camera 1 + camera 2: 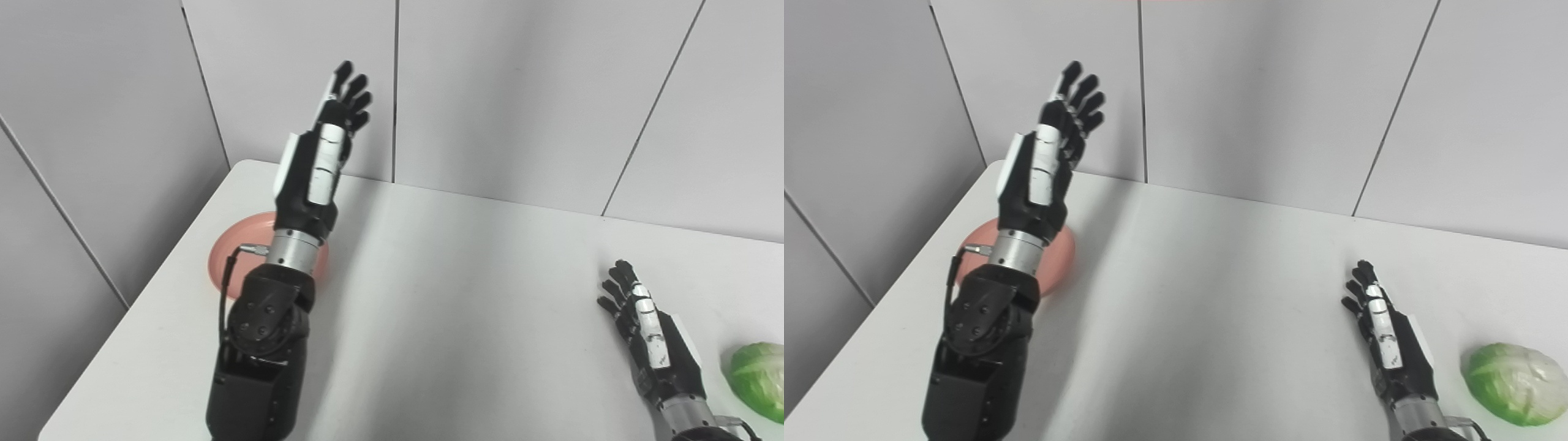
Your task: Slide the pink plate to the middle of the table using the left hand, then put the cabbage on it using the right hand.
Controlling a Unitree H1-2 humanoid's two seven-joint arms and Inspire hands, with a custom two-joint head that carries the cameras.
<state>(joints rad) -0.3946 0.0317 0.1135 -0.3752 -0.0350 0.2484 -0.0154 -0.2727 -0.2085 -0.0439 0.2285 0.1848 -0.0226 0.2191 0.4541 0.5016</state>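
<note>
Plate (1056,260) sits on the table (441,306) at the far left, close to the left edge, mostly hidden behind the left forearm; only its pink rim and part of its face show. It has not reached the middle, so the slide looks not yet done. Left hand (334,141) is raised well above the plate, fingers straight, spread and pointing up and away toward the wall, holding nothing; I judge it is poised to come down on the plate's left side and push it right. Right hand (1387,343) rests low at the near right, fingers extended and a little apart, empty, pointing far and slightly left; it seems parked beside the cabbage (1513,383) to wait its turn. Cabbage lies at the near right, just right of that hand and apart from it. It is oval, its long axis running roughly left to right, tilting a bit toward the near right; which end is the stem I cannot tell.
</note>
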